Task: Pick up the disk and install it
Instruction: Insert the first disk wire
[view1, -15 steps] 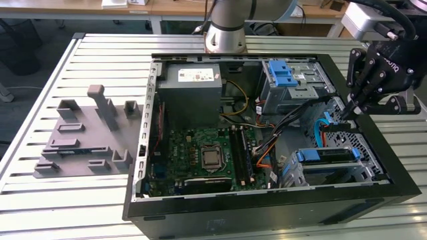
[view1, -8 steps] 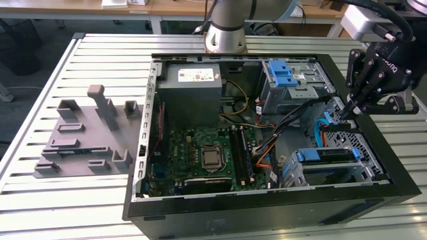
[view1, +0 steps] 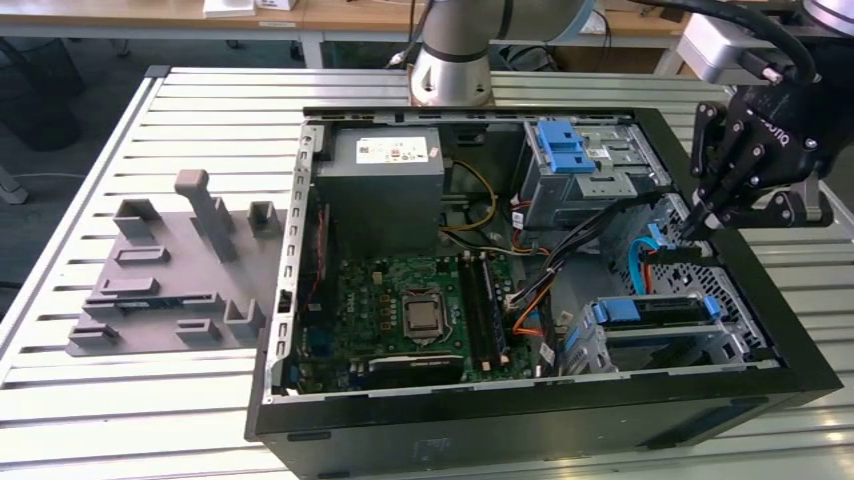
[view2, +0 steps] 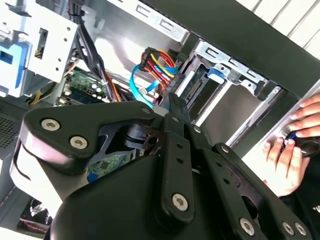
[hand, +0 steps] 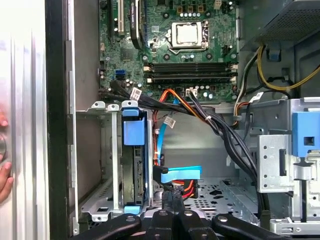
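The disk sits in the drive cage at the front right of the open computer case, blue rails along its edges. In the first wrist view the disk stands on edge inside the cage. My gripper hangs just behind that cage, reaching down into the case. Its fingers are shut, with the tips beside a blue data cable plug and a bundle of coloured power wires. Whether the fingers pinch a plug is hidden.
A grey power supply box and a blue-latched metal cage fill the case's back. The motherboard lies in the middle. A grey moulded fixture sits on the slatted table at the exterior view's left. A person's hand rests beside the case.
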